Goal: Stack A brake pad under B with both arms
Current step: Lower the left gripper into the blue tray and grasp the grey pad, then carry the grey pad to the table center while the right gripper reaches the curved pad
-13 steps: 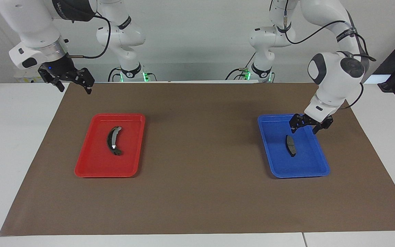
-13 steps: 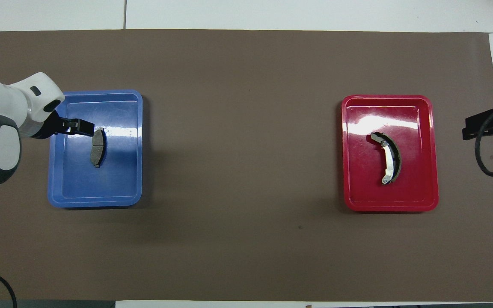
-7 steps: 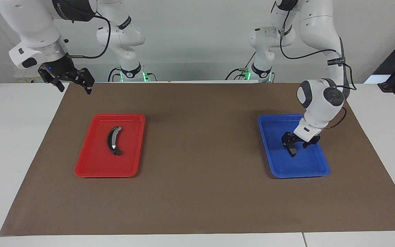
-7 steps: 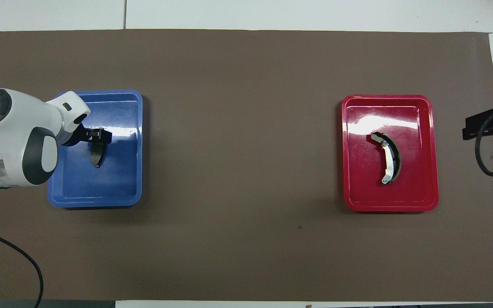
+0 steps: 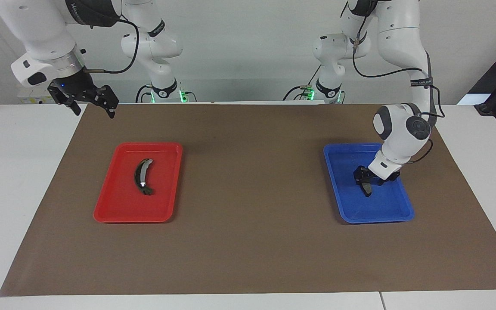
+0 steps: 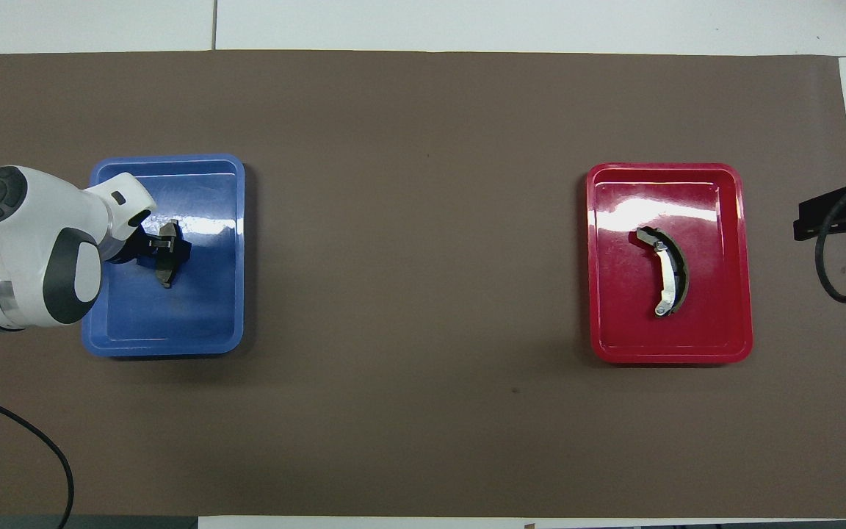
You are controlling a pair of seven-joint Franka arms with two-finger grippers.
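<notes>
Left arm closing in on the small pad in the blue tray

The left gripper [image 5: 367,183] is down in the blue tray [image 5: 396,212] at the left arm's end of the worktop, its fingers straddling the A brake pad [image 5: 365,188]; whether they have clamped it cannot be told. Next comes a firm grip and a lift. B [image 5: 142,176] lies alone in the red tray [image 5: 114,211] at the right arm's end, while the right gripper [image 5: 93,103] waits open above the mat's right edge.

Short dark A brake pad [image 6: 167,266] lies in blue tray [image 6: 203,323]; silver-striped curved B [image 6: 669,272] in red tray [image 6: 717,330].
</notes>
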